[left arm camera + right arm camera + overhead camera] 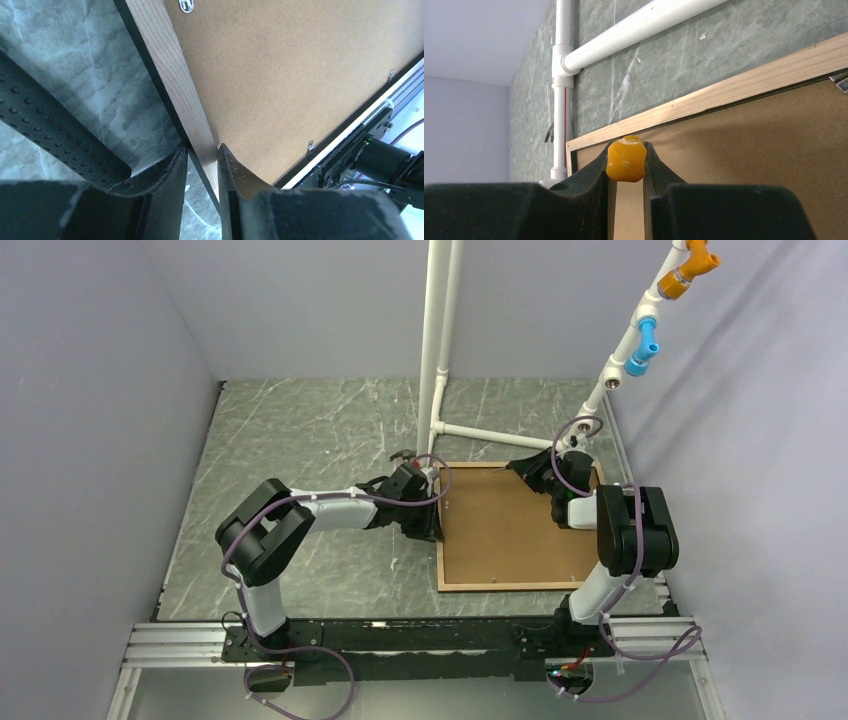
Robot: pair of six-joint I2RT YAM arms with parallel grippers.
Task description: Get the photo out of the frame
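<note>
Left gripper (202, 147) pinches the black wood-backed frame's (170, 70) rail. Only its wrist view shows right gripper (626, 146) clamping a tool's yellow handle (626, 164).

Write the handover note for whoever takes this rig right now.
Left pincer: shut on the left rail of the frame.
Right pincer: shut on a thin tool's yellow handle, over the back of the photo, near the far rail.
The frame lies face down on the table; photo inside it, brown back up.
Done: frame gripped.
Left: free the photo and lift it out.
</note>
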